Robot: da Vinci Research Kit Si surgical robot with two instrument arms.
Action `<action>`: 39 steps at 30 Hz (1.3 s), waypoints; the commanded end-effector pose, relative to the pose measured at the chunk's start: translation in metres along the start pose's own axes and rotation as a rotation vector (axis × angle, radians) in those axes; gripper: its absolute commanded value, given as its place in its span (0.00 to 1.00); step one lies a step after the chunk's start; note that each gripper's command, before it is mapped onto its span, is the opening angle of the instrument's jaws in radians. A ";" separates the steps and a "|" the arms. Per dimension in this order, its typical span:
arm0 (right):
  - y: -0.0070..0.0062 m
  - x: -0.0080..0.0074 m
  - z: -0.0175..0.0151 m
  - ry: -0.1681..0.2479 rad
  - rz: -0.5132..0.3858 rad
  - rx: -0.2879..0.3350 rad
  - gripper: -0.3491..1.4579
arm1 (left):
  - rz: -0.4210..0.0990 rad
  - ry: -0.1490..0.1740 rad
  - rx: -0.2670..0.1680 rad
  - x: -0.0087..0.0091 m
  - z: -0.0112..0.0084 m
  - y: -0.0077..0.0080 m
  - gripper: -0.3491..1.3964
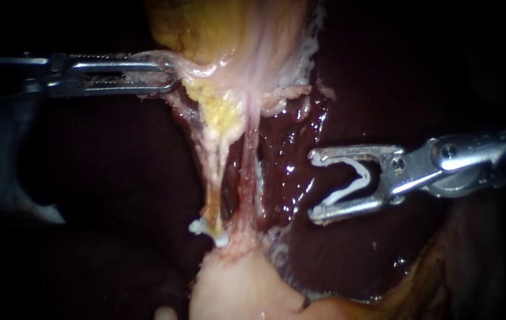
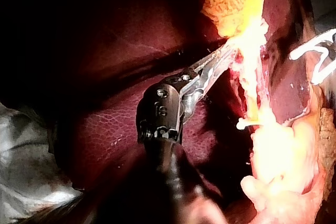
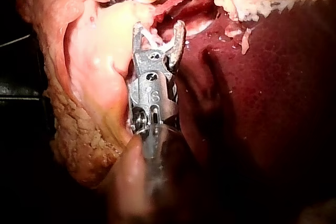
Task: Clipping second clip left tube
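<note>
Two thin tubes run down from the gallbladder [image 1: 217, 24]: the yellowish left tube [image 1: 214, 172] and the reddish right tube [image 1: 248, 172]. A white clip [image 1: 208, 231] sits on the left tube near its lower end, also in the left wrist view as the white clip [image 2: 244, 124]. My left instrument [image 1: 170, 74] is shut on the gallbladder tissue at the tubes' top and holds it taut. My right instrument [image 1: 313, 186] holds a loaded white clip [image 1: 354, 181] in wide-set jaws, to the right of both tubes and apart from them.
Dark wet liver [image 1: 117, 178] lies behind and on both sides of the tubes. Pale fatty tissue [image 1: 235, 290] bulges below the clipped end. In the right wrist view, fatty tissue [image 3: 94, 77] lies beside my right instrument [image 3: 159, 27].
</note>
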 end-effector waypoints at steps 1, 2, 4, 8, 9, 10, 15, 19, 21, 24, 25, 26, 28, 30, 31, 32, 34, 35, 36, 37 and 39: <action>0.0000 0.0000 0.0000 0.000 0.000 0.001 0.47 | 0.001 0.000 -0.002 0.0000 -0.0002 0.0000 0.00; 0.0000 0.0000 0.0000 0.000 0.000 0.001 0.47 | 0.000 -0.001 -0.004 0.0001 -0.0006 0.0001 0.00; 0.0000 0.0000 0.0000 0.000 0.000 0.001 0.47 | -0.002 -0.005 -0.009 0.0005 -0.0015 0.0002 0.00; 0.0000 0.0000 0.0000 0.000 0.000 0.001 0.47 | -0.014 -0.002 -0.002 0.0022 -0.0049 0.0010 0.00; 0.0000 0.0000 0.0000 0.001 0.000 0.004 0.47 | -0.017 0.003 -0.003 0.0026 -0.0057 0.0013 0.00; 0.0000 0.0000 0.0000 0.001 0.000 0.004 0.47 | -0.021 0.013 -0.002 0.0030 -0.0065 0.0015 0.00; 0.0000 0.0000 0.0000 0.001 0.000 0.004 0.47 | -0.036 0.034 -0.002 0.0046 -0.0095 0.0030 0.00; -0.0003 0.0002 0.0002 0.004 -0.001 0.016 0.47 | -0.044 0.037 -0.002 0.0046 -0.0099 0.0035 0.00; -0.0006 0.0004 0.0008 0.006 -0.003 0.026 0.47 | -0.043 0.037 -0.001 0.0044 -0.0098 0.0035 0.00; -0.0014 0.0008 0.0022 0.010 -0.007 0.041 0.47 | -0.042 0.037 -0.001 0.0043 -0.0098 0.0034 0.00; -0.0017 0.0010 0.0028 0.012 -0.008 0.049 0.47 | -0.042 0.037 -0.001 0.0043 -0.0098 0.0034 0.00; -0.0020 0.0012 0.0036 0.011 -0.010 0.057 0.47 | -0.042 0.037 -0.001 0.0043 -0.0098 0.0034 0.00; -0.0025 0.0015 0.0049 0.017 -0.002 0.069 0.47 | -0.042 0.038 -0.001 0.0043 -0.0097 0.0034 0.00; -0.0029 0.0018 0.0064 0.023 0.018 0.079 0.47 | -0.042 0.038 0.000 0.0042 -0.0097 0.0034 0.00; -0.0030 0.0019 0.0070 0.028 0.028 0.083 0.47 | -0.042 0.038 0.000 0.0042 -0.0096 0.0034 0.00; -0.0031 0.0020 0.0078 0.035 0.032 0.089 0.47 | -0.042 0.038 0.001 0.0042 -0.0096 0.0034 0.00; -0.0031 0.0022 0.0090 0.047 0.065 0.098 0.47 | -0.041 0.039 0.002 0.0041 -0.0094 0.0035 0.00; -0.0031 0.0022 0.0096 0.054 0.075 0.103 0.47 | -0.041 0.040 0.002 0.0040 -0.0094 0.0035 0.00; -0.0031 0.0022 0.0104 0.057 0.084 0.107 0.47 | -0.041 0.040 0.003 0.0040 -0.0093 0.0035 0.00; -0.0030 0.0023 0.0109 0.058 0.100 0.110 0.47 | -0.040 0.040 0.003 0.0039 -0.0092 0.0035 0.00; -0.0028 0.0023 0.0121 0.059 0.118 0.117 0.47 | -0.040 0.041 0.004 0.0039 -0.0091 0.0035 0.00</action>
